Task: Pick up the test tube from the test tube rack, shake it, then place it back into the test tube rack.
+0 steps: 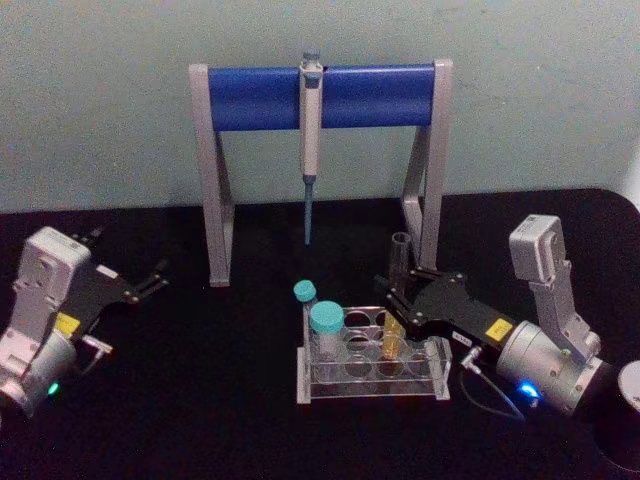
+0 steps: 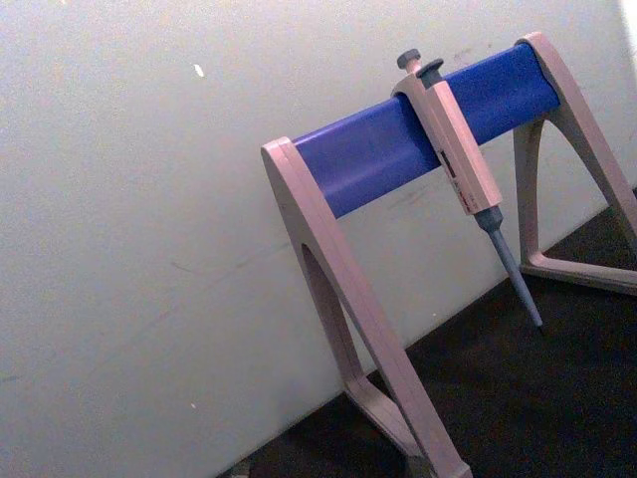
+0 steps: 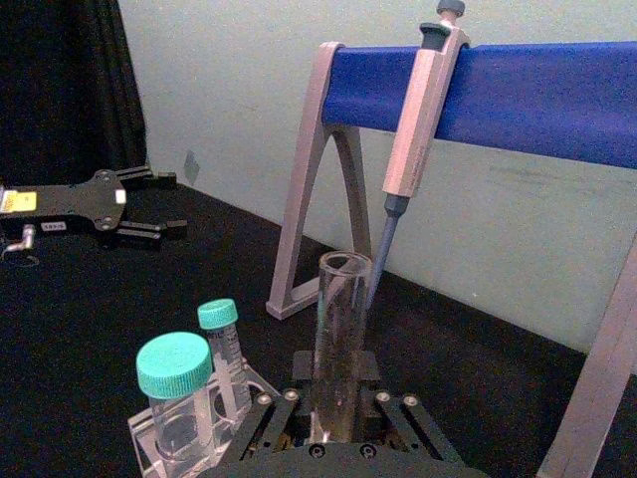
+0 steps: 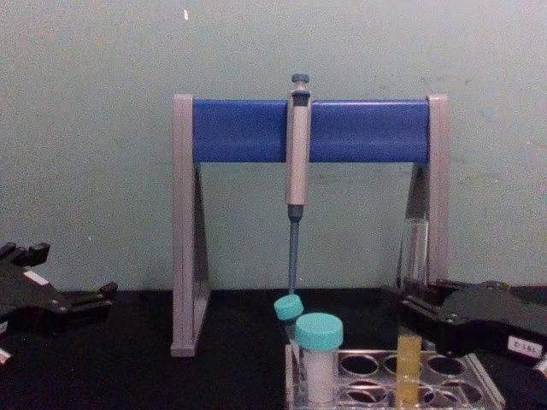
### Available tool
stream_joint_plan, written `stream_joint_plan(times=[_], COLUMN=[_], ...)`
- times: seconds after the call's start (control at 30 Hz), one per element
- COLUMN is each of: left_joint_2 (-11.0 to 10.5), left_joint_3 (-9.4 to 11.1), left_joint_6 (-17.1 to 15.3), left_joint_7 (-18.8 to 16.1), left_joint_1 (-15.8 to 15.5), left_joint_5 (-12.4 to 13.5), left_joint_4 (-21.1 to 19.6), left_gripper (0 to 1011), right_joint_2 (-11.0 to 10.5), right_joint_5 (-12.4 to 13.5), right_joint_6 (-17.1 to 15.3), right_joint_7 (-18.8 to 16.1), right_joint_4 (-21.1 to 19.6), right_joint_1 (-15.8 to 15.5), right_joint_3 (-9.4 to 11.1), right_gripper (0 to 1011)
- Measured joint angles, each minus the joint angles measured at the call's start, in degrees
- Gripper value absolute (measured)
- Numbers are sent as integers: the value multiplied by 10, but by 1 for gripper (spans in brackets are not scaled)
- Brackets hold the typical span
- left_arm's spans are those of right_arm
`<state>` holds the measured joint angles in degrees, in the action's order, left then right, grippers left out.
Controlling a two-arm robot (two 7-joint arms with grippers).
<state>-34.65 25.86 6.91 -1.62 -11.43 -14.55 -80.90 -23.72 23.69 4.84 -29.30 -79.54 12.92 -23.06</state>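
clear glass test tube [image 3: 340, 339], clear plastic test tube rack [image 1: 372, 375]

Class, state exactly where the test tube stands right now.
Head view: the test tube stands in the test tube rack's right side, between the right pincer's fingers.

Test tube rack [image 1: 372, 358] at table centre, 6 o'clock from pipette stand [image 1: 320, 150]. Pipette [image 1: 311, 140] hangs on stand's bar. Test tube [image 1: 398, 300] in rack's 3 o'clock end. Two capped vials [image 1: 322, 335] in 9 o'clock end.
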Motion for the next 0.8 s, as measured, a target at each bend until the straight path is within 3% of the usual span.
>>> stream_joint_plan(times=[0.3, 0.63, 0.8], left_joint_2=[0, 0, 0], left_joint_3=[0, 0, 0], left_joint_6=[0, 0, 0], left_joint_7=[0, 0, 0], left_joint_1=[0, 0, 0], left_joint_5=[0, 0, 0], left_joint_4=[0, 0, 0], left_gripper=[1010, 1010, 1009], right_joint_2=[0, 0, 0], right_joint_5=[0, 1, 1], right_joint_6=[0, 0, 0], right_joint_7=[0, -1, -1], right_joint_4=[0, 0, 0], right_joint_1=[0, 0, 0], right_joint_3=[0, 0, 0], right_gripper=[504, 860, 971])
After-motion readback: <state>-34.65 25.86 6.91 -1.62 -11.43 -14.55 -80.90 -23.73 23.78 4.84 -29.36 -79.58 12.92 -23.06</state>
